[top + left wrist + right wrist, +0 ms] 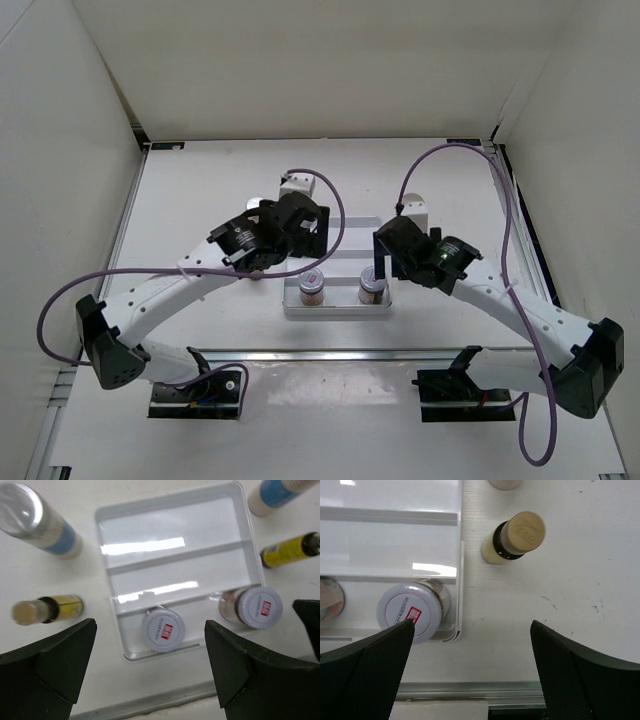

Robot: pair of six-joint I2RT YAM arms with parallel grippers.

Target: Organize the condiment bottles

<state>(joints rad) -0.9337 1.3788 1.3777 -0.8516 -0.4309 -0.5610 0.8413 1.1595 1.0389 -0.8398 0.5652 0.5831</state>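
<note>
A: Where are the 2 pinkish jars?

B: Both stand upright in the nearest of the 3 compartments of the white tray (175, 525). The left pinkish jar (163, 630) sits left of that compartment's middle. The right pinkish jar (259, 607) is in its near-right corner. They are apart, with their red-marked silver lids facing up.

A: And the other 4 bottles?

B: All are on the table (560, 580), outside the tray. The left white cylinder (37, 520), with a blue band and silver top, is to the left of the tray's far end. The right white cylinder (277, 492) is past the far-right corner. The left yellow bottle (47, 610) is left of the tray, level with the near compartments. The right yellow bottle (290, 550) stands just right of the tray's right wall, not touching it.

A: What about the pincers?

B: The left gripper (150, 640) has its jaws spread wide and grips nothing. It hangs above the near end of the tray, over the left pinkish jar. The right gripper (472, 630) is likewise spread and holds nothing. It hangs above the table just right of the tray's near-right corner, with the right pinkish jar off to its left.
</note>
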